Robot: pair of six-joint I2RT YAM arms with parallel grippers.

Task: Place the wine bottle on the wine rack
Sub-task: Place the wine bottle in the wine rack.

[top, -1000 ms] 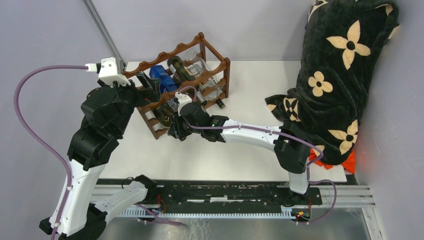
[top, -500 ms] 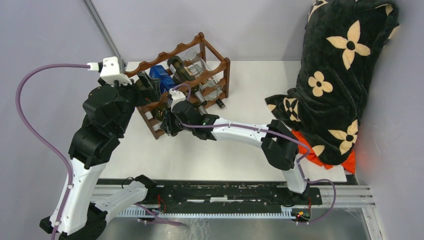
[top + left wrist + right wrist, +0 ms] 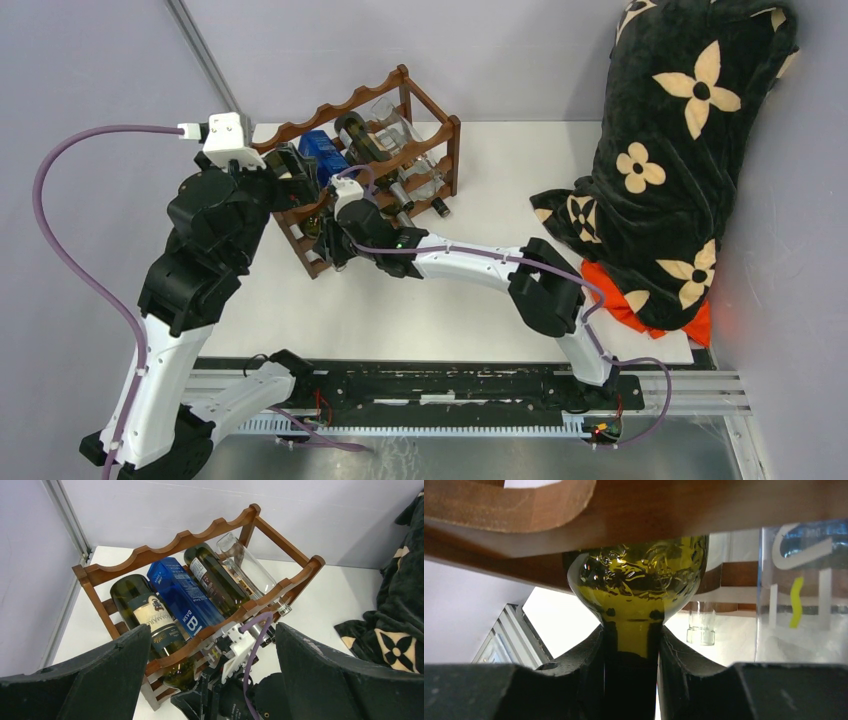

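Neck of green wine bottle (image 3: 639,580) clamped in right gripper (image 3: 631,647), its shoulder just ahead beneath a rail of wine rack (image 3: 649,510); left gripper (image 3: 212,630) hangs wide open near rack.

White table (image 3: 480,180) w/ wine rack (image 3: 345,103); floral blanket (image 3: 670,150) at R.

left arm (image 3: 205,225): black joints, white link
right arm (image 3: 470,262): white links, black elbow
cables (image 3: 130,128): purple, looping
left gripper (image 3: 212,630): chunky black fingers
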